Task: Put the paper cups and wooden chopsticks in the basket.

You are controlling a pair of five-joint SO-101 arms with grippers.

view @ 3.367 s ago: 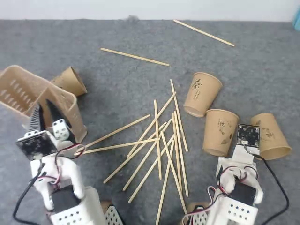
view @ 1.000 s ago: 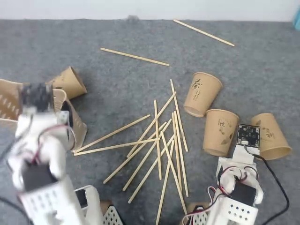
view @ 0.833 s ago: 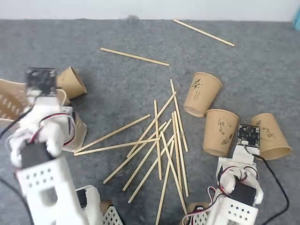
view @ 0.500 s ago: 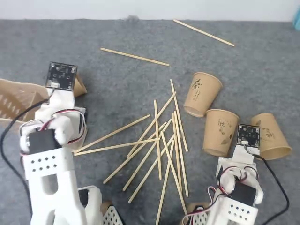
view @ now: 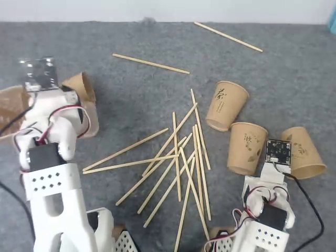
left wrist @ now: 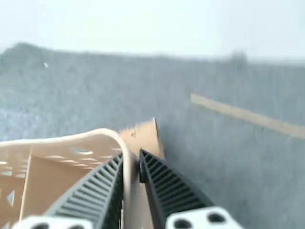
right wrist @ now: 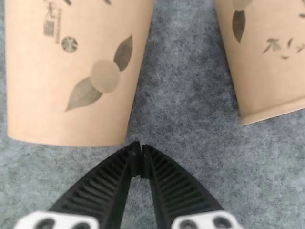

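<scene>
The grey carpet (view: 131, 105) covers the whole table. The left arm (view: 50, 157) is the biggest thing on it. The right arm (view: 265, 215) looks smaller in the high view.

Next is the basket (left wrist: 62, 148). Its thin top edge runs right between the fingers of the left gripper (left wrist: 129, 160). The fingers squeeze that edge from both sides. The inside of the basket lies off to one side of them.

Just past the left fingertips, behind the basket edge, a lone cup (left wrist: 143, 136) lies on the carpet. Far beyond those tips lies a single chopstick (left wrist: 248, 117).

The right gripper (right wrist: 141, 153) is pressed tight together with nothing inside, and its tips touch. Two paper cups lie on their sides just ahead of the tips. The leaf cup (right wrist: 71, 71) has its narrow end almost at the tips, a little to one side. The second cup (right wrist: 267, 57) lies on the other side, a bit farther off. The strip of bare carpet between them lines up with the tips. A third cup (view: 227, 105) lies farther ahead, well apart from the fingers.

The pile of chopsticks (view: 178, 163) lies crossed on the carpet between the two arms, well away from both pairs of fingers. One far chopstick (view: 228, 36) lies by the far edge.
</scene>
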